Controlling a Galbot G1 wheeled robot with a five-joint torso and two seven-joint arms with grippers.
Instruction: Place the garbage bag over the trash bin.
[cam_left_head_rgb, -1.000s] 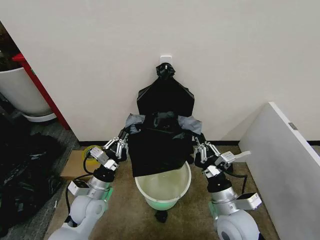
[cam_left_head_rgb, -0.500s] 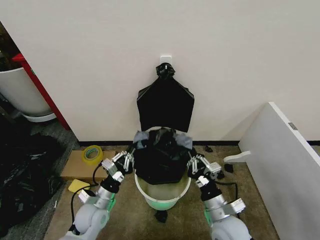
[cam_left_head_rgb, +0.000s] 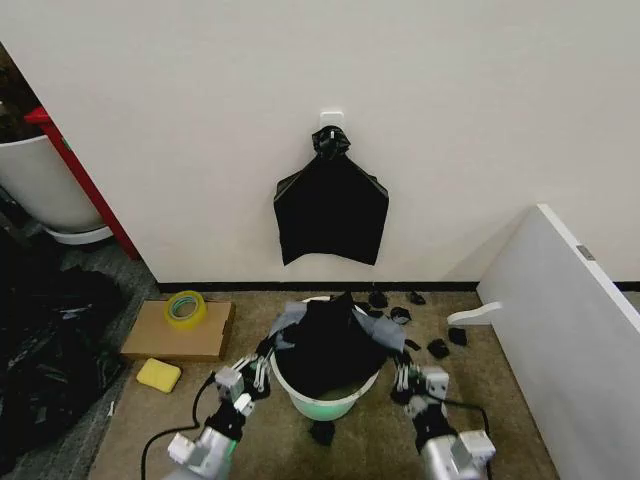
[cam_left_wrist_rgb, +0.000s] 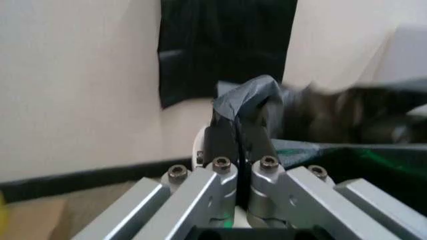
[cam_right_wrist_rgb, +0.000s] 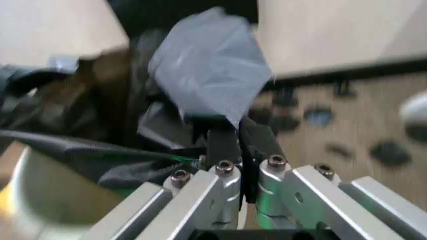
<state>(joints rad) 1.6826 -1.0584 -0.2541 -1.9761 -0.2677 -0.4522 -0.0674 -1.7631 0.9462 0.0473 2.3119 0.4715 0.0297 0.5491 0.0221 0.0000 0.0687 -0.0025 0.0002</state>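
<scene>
We are looking along our right gripper (cam_right_wrist_rgb: 239, 142), whose dark fingers (cam_right_wrist_rgb: 222, 145) are pressing together on a fold of the garbage bag (cam_right_wrist_rgb: 113, 145). A pale grey flap of the film (cam_right_wrist_rgb: 210, 75) is standing up at twelve o'clock from the pinch. The black film is stretching away toward nine o'clock, over the trash bin's cream wall (cam_right_wrist_rgb: 47, 195). Small black scraps (cam_right_wrist_rgb: 320, 116) are lying on the brown floor (cam_right_wrist_rgb: 373, 107) toward two o'clock, below the dark baseboard (cam_right_wrist_rgb: 347, 71).
</scene>
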